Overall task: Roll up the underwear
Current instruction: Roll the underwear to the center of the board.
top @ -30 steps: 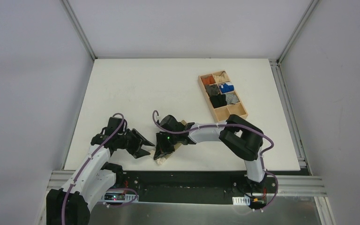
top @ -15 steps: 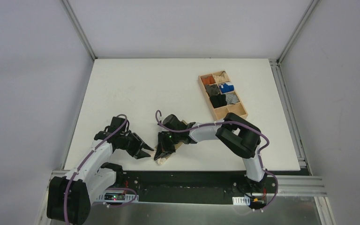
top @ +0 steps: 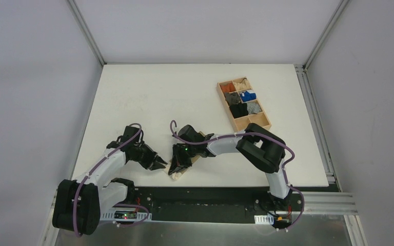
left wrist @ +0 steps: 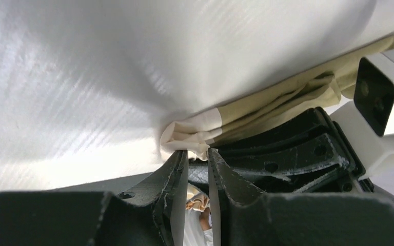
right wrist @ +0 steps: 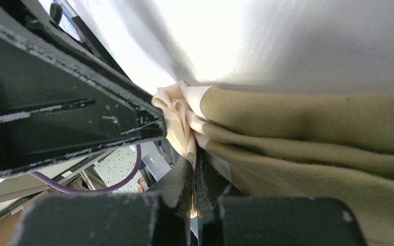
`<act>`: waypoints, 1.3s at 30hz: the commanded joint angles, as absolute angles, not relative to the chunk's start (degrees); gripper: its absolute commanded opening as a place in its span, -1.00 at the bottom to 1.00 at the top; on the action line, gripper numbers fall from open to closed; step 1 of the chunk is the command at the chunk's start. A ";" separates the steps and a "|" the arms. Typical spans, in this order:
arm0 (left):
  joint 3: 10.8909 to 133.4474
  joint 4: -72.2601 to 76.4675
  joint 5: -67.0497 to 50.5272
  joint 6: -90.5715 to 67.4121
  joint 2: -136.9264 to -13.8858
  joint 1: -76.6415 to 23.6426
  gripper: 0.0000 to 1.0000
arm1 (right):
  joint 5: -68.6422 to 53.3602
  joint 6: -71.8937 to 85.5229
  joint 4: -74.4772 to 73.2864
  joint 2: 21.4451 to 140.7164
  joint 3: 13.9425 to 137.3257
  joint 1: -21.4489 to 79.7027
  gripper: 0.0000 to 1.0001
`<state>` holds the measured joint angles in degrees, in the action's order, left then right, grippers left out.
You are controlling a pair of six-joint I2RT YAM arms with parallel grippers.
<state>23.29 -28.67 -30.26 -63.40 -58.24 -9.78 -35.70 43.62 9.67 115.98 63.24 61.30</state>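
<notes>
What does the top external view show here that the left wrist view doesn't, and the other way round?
Only top external: the tray of fabric bundles on the table's right side, and both arms whole. Only left wrist: the left gripper's fingers narrowly apart, tips at the cream waistband end of the underwear. Both: the underwear, the white table and the right gripper on the cloth.
</notes>
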 commanded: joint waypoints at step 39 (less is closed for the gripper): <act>24.18 -23.11 -24.52 -61.95 -73.36 -14.72 -0.92 | -6.33 42.28 -10.77 93.87 59.98 66.68 0.36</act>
